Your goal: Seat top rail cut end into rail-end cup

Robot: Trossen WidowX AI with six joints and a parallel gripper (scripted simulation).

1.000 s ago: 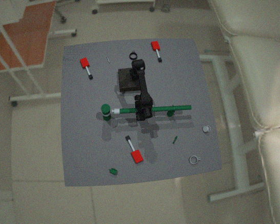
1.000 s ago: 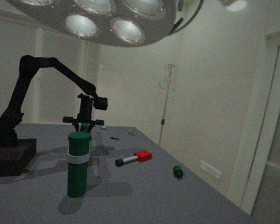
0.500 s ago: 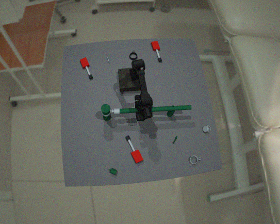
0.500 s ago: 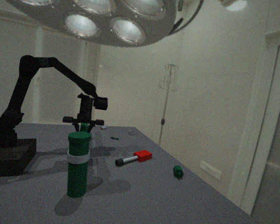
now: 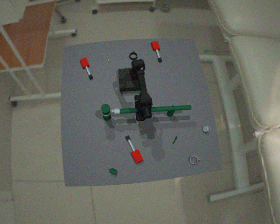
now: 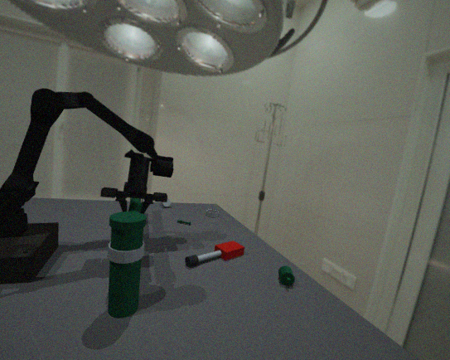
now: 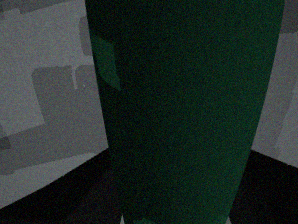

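The big green post (image 5: 105, 108) (image 6: 124, 286) stands upright. Its pale brace band (image 6: 126, 254) sits a little below the post cap (image 6: 128, 220). The white rail-end cup (image 5: 116, 111) hangs on the band's right side in the top view. The green rail (image 5: 128, 110) (image 7: 185, 100) lies level, its left end at or inside the cup's mouth; how deep is hidden. Its right part passes through the loop on the short post (image 5: 170, 113). My gripper (image 6: 135, 206) (image 7: 169, 152) is shut on the rail between cup and loop; the arm hides the fingers in the top view.
Red-headed tools lie at back left (image 5: 84, 63), back right (image 5: 155, 46) and front (image 5: 136, 156) (image 6: 230, 250). A black ring (image 5: 133, 56) lies behind the arm base. A small green part (image 5: 113, 171) (image 6: 286, 275), green pin (image 5: 175, 139) (image 6: 184, 222), pale cap (image 5: 206, 129) and metal ring band (image 5: 190, 162) lie nearer the front.
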